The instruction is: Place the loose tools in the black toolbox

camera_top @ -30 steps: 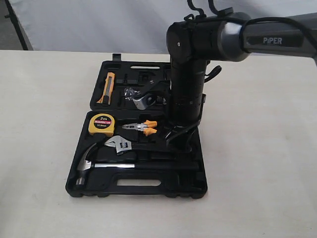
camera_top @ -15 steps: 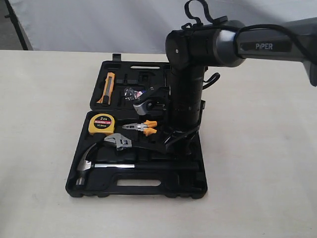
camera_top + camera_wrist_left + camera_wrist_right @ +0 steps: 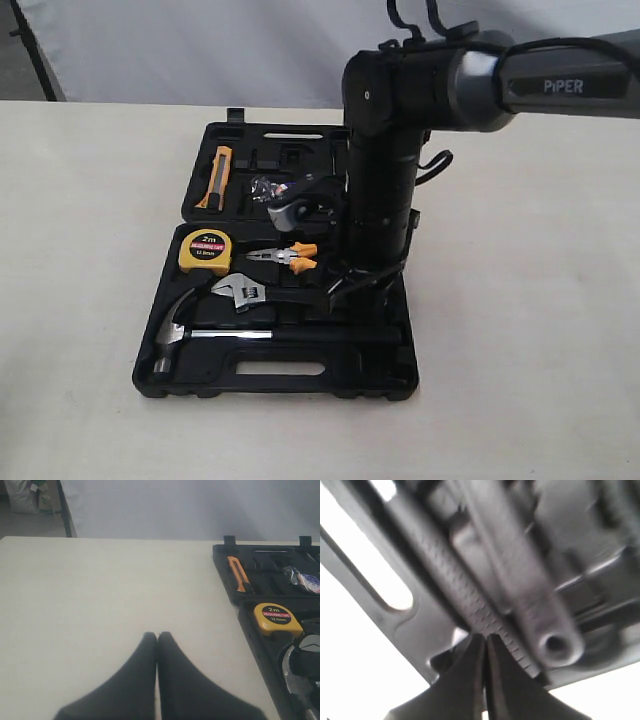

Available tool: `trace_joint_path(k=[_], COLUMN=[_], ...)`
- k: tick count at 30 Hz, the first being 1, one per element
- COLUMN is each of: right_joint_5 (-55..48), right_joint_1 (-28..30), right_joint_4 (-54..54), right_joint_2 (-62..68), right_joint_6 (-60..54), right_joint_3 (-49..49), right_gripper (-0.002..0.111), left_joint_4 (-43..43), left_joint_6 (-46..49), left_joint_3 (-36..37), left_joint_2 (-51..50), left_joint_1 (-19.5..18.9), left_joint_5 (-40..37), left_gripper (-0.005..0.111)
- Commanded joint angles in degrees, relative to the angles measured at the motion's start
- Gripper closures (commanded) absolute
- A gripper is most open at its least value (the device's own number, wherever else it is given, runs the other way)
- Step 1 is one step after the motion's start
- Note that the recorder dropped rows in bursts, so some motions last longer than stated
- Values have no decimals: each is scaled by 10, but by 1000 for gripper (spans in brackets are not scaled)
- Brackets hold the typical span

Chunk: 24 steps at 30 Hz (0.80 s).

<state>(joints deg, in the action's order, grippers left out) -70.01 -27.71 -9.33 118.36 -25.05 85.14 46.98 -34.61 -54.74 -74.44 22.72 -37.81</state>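
The black toolbox lies open on the table, a little way in from the far edge. The hammer is in the box. It lies along the box's near edge, just behind the slot handle. The wrench is in the box too, just behind the hammer. So those two look done.

I cannot find the tape roll for sure. A small shiny wrapped thing lies in the far half of the box. It may be the roll, but it is too small to tell. No tool lies loose on the table in any view. So I think the job is nearly done, or all done.

The right gripper hangs low over the near half of the box. Its two fingers are pressed together and hold nothing. The hammer handle and the wrench handle lie right under them. The left gripper is over bare table beside the box. Its fingers are pressed together too, with nothing in them.

The right arm hides much of the right part of the box, and the end of the wrench. The right wrist view is blurry. The left wrist view cuts the box off, so only the side with the yellow tape measure shows.
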Motion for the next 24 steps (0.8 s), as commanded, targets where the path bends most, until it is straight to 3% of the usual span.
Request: trace_joint_path(k=[1,10,24], right_joint_5=[0,0,43], right_joint_1=[2,3,3], right_joint_4=[-4,73,93], right_joint_2=[0,13,25], right_joint_6=[2,7,13], right_joint_3=[-23,-23,-21], right_gripper=[108,108,108], left_joint_4=[-8,-8,-8], left_joint_6=[-6,-6,-6], left_joint_3=[5,5,5], left_joint_2=[5,5,5], left_joint_1=[-2,-2,-2], left_joint_5=[10,10,10], left_gripper=[105,105,105])
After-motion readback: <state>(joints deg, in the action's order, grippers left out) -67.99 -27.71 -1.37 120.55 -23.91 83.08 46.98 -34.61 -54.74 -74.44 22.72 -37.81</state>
